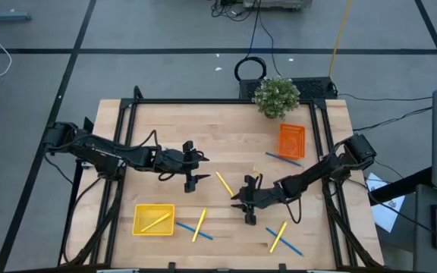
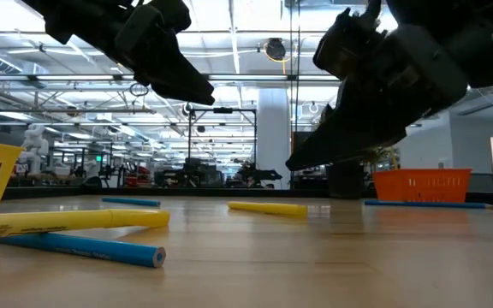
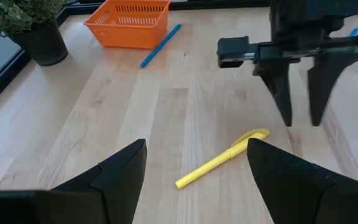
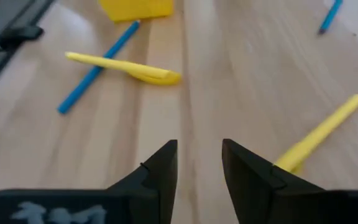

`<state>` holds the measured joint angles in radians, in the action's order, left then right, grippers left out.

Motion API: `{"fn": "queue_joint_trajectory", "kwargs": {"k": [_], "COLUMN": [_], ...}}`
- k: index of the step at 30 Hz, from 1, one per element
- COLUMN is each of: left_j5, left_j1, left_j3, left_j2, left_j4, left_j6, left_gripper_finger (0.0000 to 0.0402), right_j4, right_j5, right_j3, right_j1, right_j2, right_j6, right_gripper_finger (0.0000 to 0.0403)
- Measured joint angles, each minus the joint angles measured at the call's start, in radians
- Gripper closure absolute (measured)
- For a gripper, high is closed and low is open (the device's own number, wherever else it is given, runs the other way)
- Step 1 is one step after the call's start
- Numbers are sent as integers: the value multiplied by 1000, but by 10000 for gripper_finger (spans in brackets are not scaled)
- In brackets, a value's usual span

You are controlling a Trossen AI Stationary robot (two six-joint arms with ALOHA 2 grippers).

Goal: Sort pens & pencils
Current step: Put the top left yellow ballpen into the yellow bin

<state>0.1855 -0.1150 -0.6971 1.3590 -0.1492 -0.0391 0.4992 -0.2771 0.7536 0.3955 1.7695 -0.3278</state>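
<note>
1. 1 yellow pen (image 1: 223,183) lies on the table (image 1: 226,136) between both grippers; another (image 1: 155,221) lies in the yellow tray (image 1: 153,219).
2. 2 yellow-blue crossed pairs (image 1: 199,226) (image 1: 279,236) lie near the front edge; 1 blue pen (image 1: 283,158) lies just beside the orange tray (image 1: 291,140).
3. Left gripper (image 1: 194,169) hovers wide open, empty.
4. Right gripper (image 1: 246,206) hovers slightly open, empty.

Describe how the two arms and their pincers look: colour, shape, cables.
Both arms are dark, almost black, built of jointed segments with thin black cables looping along them. The left pincer and the right pincer each end in two flat, wedge-shaped black fingers that taper to a point. White lettering shows on the right gripper's base.
</note>
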Motion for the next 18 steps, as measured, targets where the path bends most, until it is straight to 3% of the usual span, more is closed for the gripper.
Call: {"fn": "queue_joint_trajectory", "kwargs": {"k": [3, 8, 13, 18], "left_j5": [0, 0, 0, -1], "left_j1": [0, 0, 0, 0], "left_j3": [0, 0, 0, 0], "left_j2": [0, 0, 0, 0], "left_j4": [-1, -2, -2, 0], "left_j6": [0, 0, 0, -7], "left_gripper_finger": [117, 117, 117, 117], "right_j4": [0, 64, 103, 18], "right_j5": [-2, 29, 48, 47], "right_j3": [0, 6, 55, 71], "right_j1": [-7, -28, -41, -42], "right_j2": [8, 98, 160, 155], "right_j6": [25, 29, 26, 0], "right_gripper_finger": [315, 391, 398, 401]}}
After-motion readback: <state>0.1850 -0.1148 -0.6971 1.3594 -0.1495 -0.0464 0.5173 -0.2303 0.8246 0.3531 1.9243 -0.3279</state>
